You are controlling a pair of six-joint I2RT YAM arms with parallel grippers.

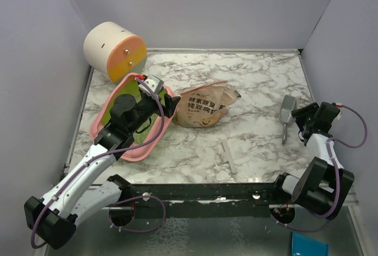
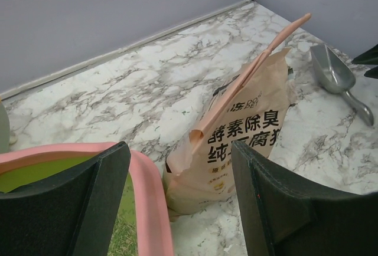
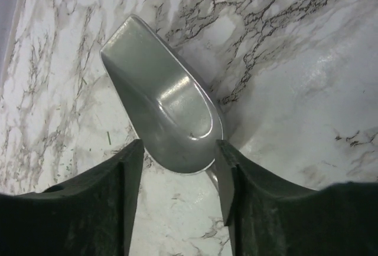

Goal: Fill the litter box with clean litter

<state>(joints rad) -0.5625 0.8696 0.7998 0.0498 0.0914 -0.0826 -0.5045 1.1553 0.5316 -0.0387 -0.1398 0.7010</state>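
Note:
The pink litter box [image 1: 155, 137] lies at the left, with my left arm over it. In the left wrist view its pink rim [image 2: 149, 197] curves between my fingers, with the lime-green bottom [image 2: 35, 173] and a grainy greenish patch of litter [image 2: 123, 232] inside. My left gripper [image 2: 180, 203] is open and empty at the box's right end [image 1: 171, 106]. It faces the tan litter bag [image 2: 248, 132], which lies on its side with a torn top. My right gripper [image 3: 180, 173] is open, low over the rear end of an empty metal scoop [image 3: 162, 111].
A cream-and-orange cylinder [image 1: 115, 49] stands at the back left corner. The bag [image 1: 204, 105] lies mid-table, right of the box. The scoop [image 1: 287, 114] lies near the right wall. A thin white strip [image 1: 228, 157] lies near the front edge. Grey walls enclose three sides.

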